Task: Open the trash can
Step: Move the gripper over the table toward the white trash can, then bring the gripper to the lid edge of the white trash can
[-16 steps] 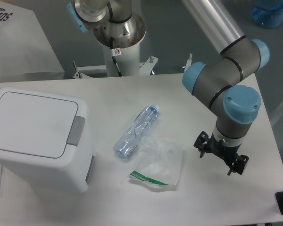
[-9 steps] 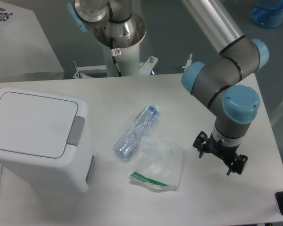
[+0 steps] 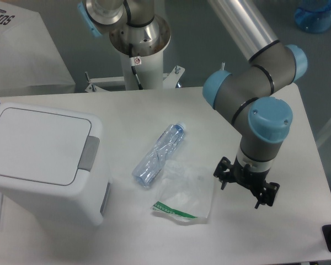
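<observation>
White trash can (image 3: 41, 160) lid shut, unmoved; hand (image 3: 246, 189) shifted left toward plastic bag (image 3: 186, 190), fingers apart, empty.

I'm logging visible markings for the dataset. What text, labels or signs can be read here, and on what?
"SUP": cut-off black letters on the white box, top left.
Red-and-white sticker on the robot base column: too small to read.
Green strip on the clear plastic bag: print illegible.
Trash can: no text.

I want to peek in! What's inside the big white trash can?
You can't see inside. The trash can has its flat lid shut, with the grey tab at its edge. Whatever is in there is hidden.
</observation>
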Controlling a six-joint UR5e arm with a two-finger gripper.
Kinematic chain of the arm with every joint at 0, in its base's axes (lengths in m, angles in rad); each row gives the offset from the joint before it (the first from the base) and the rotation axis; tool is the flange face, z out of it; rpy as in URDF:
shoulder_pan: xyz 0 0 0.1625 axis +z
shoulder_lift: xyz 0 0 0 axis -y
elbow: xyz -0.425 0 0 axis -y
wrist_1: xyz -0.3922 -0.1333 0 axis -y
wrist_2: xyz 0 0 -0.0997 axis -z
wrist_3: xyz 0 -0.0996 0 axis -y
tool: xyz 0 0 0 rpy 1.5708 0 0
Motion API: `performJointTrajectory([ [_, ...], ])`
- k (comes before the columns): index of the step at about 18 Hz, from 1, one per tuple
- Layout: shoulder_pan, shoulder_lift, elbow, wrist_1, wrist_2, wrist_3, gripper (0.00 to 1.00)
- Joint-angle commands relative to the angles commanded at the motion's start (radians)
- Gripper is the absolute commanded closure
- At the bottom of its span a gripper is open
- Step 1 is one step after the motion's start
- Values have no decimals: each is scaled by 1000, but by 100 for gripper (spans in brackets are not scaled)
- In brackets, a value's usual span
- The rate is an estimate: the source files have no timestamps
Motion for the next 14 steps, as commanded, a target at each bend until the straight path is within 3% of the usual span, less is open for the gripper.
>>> performJointTrajectory([
  [5,-9,71,-6,2,-218,-216,0],
  [10,-28,78,41,18,-445,-489,0],
  [12,-40,101,44,21,-486,-543,0],
  [14,-72,141,9,20,-505,-549,0],
])
